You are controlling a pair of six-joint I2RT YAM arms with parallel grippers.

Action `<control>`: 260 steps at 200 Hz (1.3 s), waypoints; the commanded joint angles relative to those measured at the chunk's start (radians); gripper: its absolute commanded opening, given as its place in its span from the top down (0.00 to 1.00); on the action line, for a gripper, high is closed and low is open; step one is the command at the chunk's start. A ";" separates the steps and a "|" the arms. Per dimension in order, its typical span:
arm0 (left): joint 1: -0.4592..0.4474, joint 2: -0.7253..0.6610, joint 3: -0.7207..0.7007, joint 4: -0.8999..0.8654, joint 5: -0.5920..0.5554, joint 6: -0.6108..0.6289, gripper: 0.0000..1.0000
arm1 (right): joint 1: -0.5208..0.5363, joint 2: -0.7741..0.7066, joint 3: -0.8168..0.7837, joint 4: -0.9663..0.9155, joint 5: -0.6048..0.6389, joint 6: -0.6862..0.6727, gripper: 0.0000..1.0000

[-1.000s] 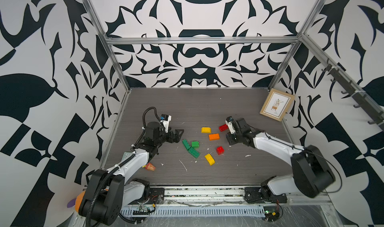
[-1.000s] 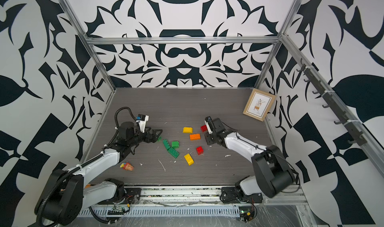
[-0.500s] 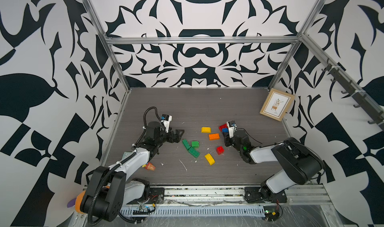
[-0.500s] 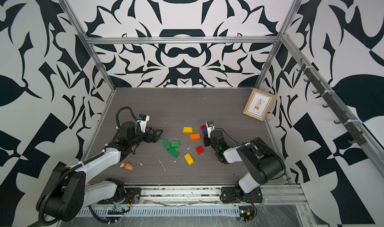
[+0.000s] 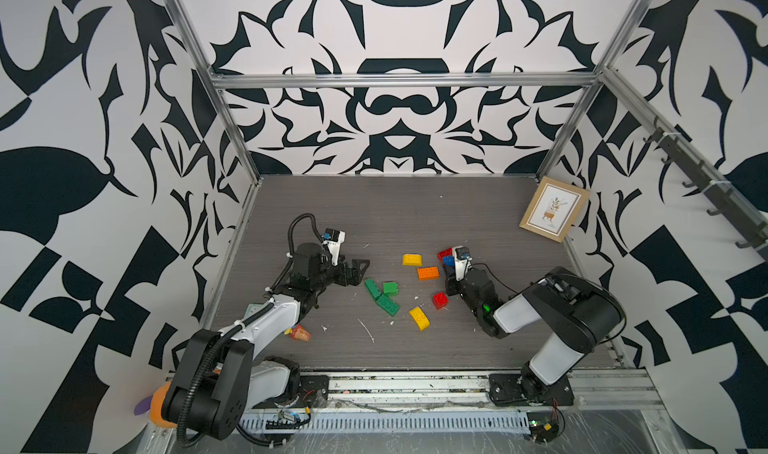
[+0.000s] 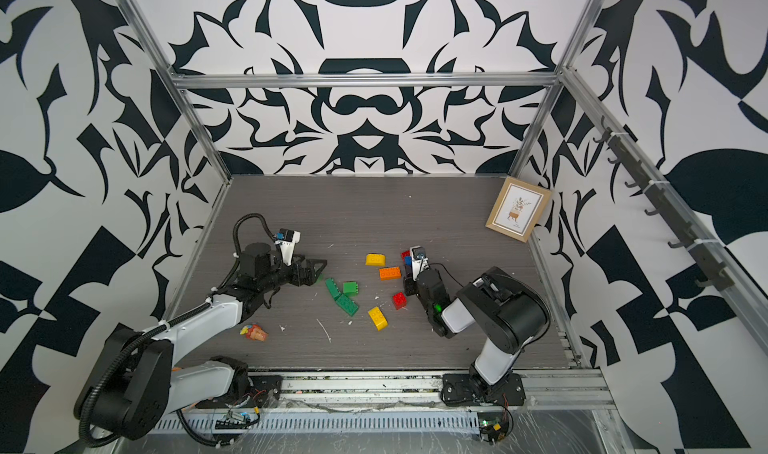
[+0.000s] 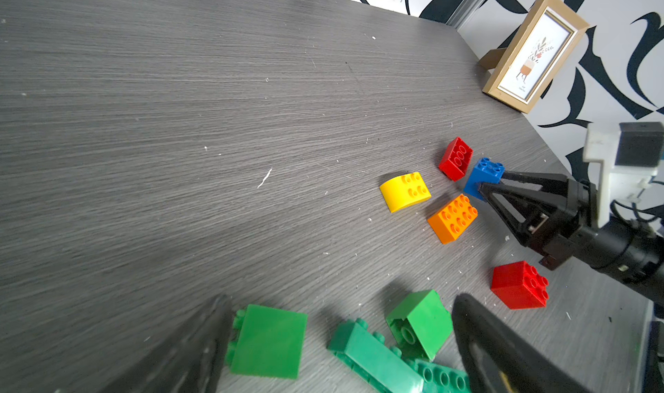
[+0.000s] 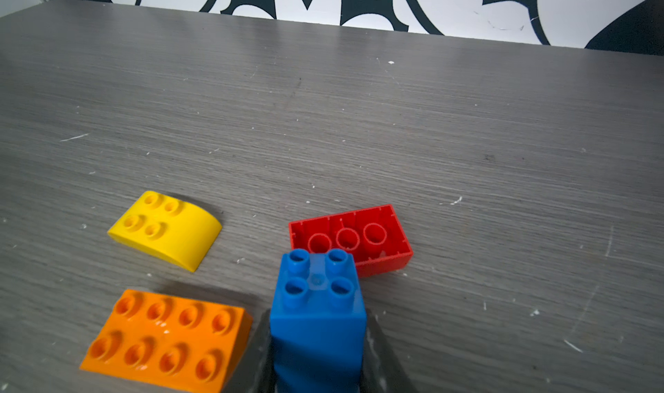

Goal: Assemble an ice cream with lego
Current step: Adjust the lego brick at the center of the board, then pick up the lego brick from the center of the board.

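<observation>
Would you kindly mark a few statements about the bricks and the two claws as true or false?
1. The right claw is shut on the blue brick. True.
2. The left claw grips a green brick. False: it stands open, gripping nothing.
3. The orange brick lies studs up on the table. True.
4. The red brick beside the blue brick shows its studs. False: its hollow underside shows.

1. Lego bricks [image 5: 428, 273] lie scattered mid-frame on the bench [image 5: 415, 211], both top views.
2. Left end effector [image 5: 360, 273] sits just left of the pile; right end effector [image 5: 448, 265] at its right edge, held brick [image 5: 447, 259] between its jaws.
3. Picture frame [image 5: 554, 208] upper right, wrapper [image 5: 300, 332] lower left.
</observation>
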 commanded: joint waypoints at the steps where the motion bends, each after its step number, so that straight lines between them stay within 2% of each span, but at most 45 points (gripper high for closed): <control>1: -0.002 -0.004 -0.021 0.022 0.009 -0.008 0.01 | 0.026 -0.026 -0.029 0.044 0.093 0.018 0.79; 42: -0.002 -0.011 -0.022 0.022 0.015 -0.013 0.01 | 0.058 -0.022 -0.067 0.087 0.152 0.040 0.77; 99: -0.002 -0.035 -0.037 0.026 -0.003 -0.011 0.01 | 0.103 -0.025 -0.089 0.105 0.226 0.049 0.60; 132: -0.003 -0.034 -0.034 0.026 0.006 -0.012 0.01 | 0.122 -0.044 -0.102 0.094 0.249 0.057 0.53; 168: -0.002 -0.048 -0.037 0.022 0.002 -0.013 0.01 | 0.130 -0.138 -0.113 -0.001 0.306 0.109 0.47; 181: -0.002 -0.051 -0.037 0.022 -0.001 -0.012 0.01 | 0.130 -0.244 -0.083 -0.195 0.322 0.134 0.44; 211: -0.002 -0.044 -0.033 0.017 -0.002 -0.011 0.01 | 0.113 -0.487 0.186 -0.895 0.298 0.144 0.42; 234: -0.002 -0.034 -0.026 0.011 0.003 -0.011 0.01 | 0.006 -0.547 0.429 -1.307 0.089 0.092 0.36; 253: -0.002 -0.031 -0.022 0.009 0.008 -0.012 0.01 | -0.100 -0.453 0.677 -1.650 -0.142 0.042 0.35; 260: -0.003 -0.033 -0.022 0.008 0.011 -0.013 0.01 | -0.116 -0.392 0.770 -1.771 -0.188 0.019 0.35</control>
